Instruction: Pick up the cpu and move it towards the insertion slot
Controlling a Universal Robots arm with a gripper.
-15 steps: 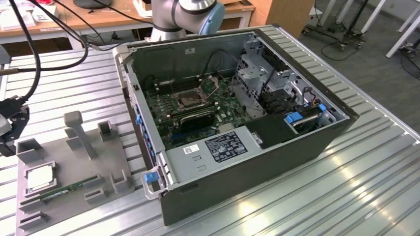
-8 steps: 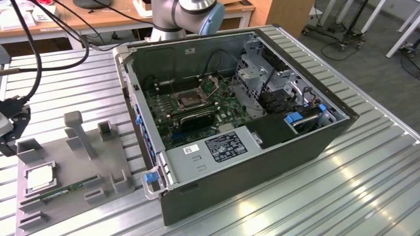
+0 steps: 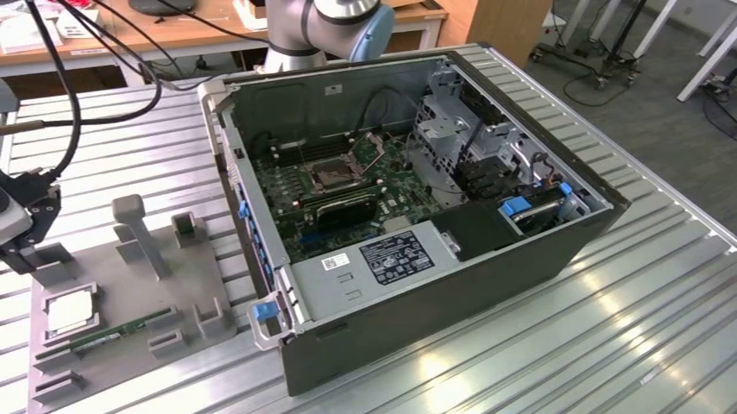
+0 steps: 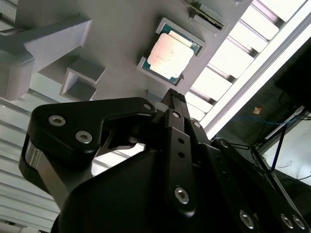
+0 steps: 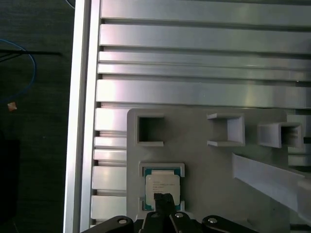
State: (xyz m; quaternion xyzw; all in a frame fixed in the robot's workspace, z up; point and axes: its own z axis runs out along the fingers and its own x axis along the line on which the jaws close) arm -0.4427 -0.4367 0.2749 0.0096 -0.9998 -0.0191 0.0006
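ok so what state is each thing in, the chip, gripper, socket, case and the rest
small silver-grey square cpu: seated in the grey plastic tray's pocket, not gripped
black gripper: shut, empty, hovering over the cpu
silver-framed dark insertion slot: empty
dark metal computer case: side open
long green memory stick: lying in the tray
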